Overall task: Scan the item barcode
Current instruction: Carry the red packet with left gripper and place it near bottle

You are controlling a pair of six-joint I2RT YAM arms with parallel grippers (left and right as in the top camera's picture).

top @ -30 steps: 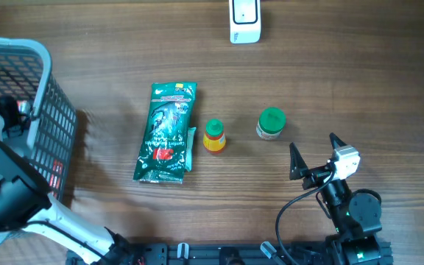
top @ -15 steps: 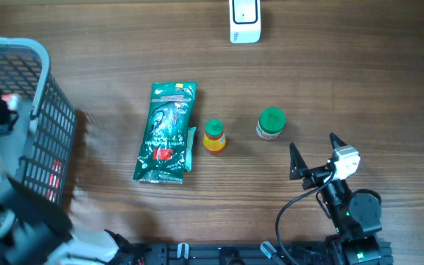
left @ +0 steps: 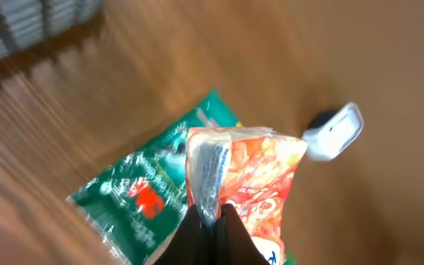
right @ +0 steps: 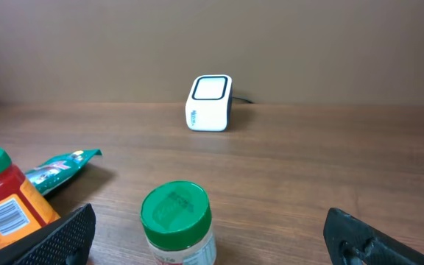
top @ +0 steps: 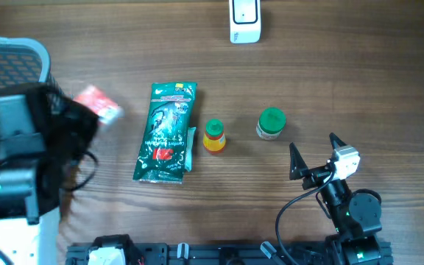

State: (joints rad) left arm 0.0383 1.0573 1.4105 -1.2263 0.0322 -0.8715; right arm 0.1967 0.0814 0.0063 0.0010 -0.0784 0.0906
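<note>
Left fingers (left: 234,239) on packet (left: 249,177), outside basket (top: 13,44)

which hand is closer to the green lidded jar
Right. The right hand sits open with the jar just ahead of it; the left hand is far off, beyond the green pouch, shut on a red packet.

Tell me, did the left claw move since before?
Yes. The left claw came out of the grey basket and moved toward the green packet, shut on a red snack packet.
</note>
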